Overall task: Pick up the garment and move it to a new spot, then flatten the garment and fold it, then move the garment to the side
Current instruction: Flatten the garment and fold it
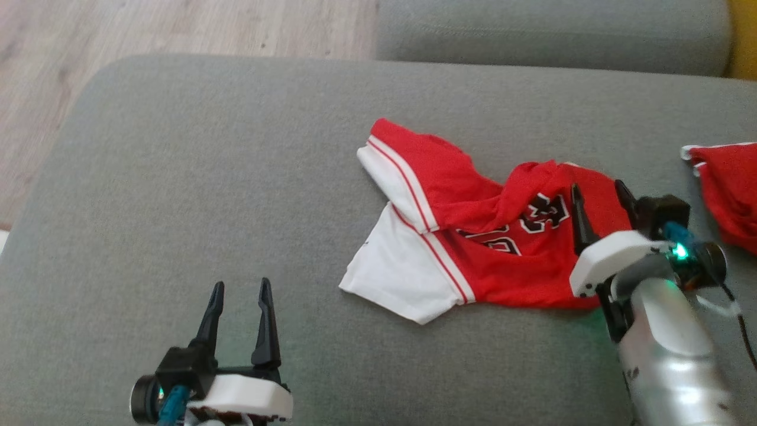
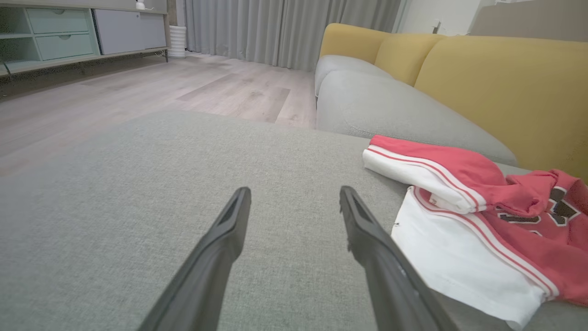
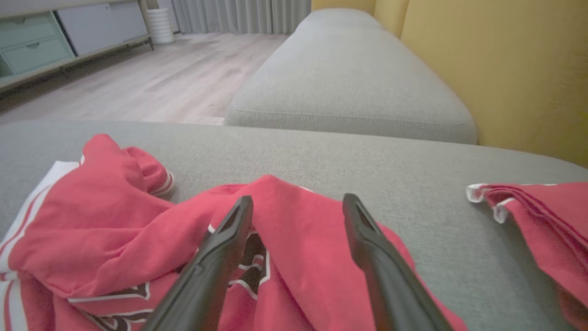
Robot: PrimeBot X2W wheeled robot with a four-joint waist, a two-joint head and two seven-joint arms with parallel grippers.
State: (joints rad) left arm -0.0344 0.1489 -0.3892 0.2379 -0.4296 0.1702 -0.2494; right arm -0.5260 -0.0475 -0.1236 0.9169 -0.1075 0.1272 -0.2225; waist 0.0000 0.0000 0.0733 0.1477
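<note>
1. Nearest to the head camera are the two arms: the left gripper (image 1: 241,284) at the lower left and the right gripper (image 1: 596,186) at the lower right, on its pale forearm.
2. Left gripper: the fingers stand wide apart with nothing between them. It hovers over the bare grey cushion (image 1: 177,177), well apart from the garment.
3. Right gripper: the fingers are also spread wide and hold nothing. In the right wrist view they point over the red cloth, and I cannot tell if they touch it.
4. The garment (image 1: 502,278), a red jersey with white parts and black lettering, lies crumpled on the cushion, to the right of the middle.
5. Its long axis runs across the head view, white end toward the robot's left and red end under the right gripper.
6. So the right arm is clearly nearer. The garment is just in front of and below its fingertips, while for the left gripper it lies forward and to the right.
7. I judge that the next move is the right gripper drawing back from the garment, still open.
8. Another red cloth (image 1: 730,183) lies apart at the right edge.
9. Containers: the cabinet (image 2: 59,32) far behind has shut drawers, so their contents are hidden.
</note>
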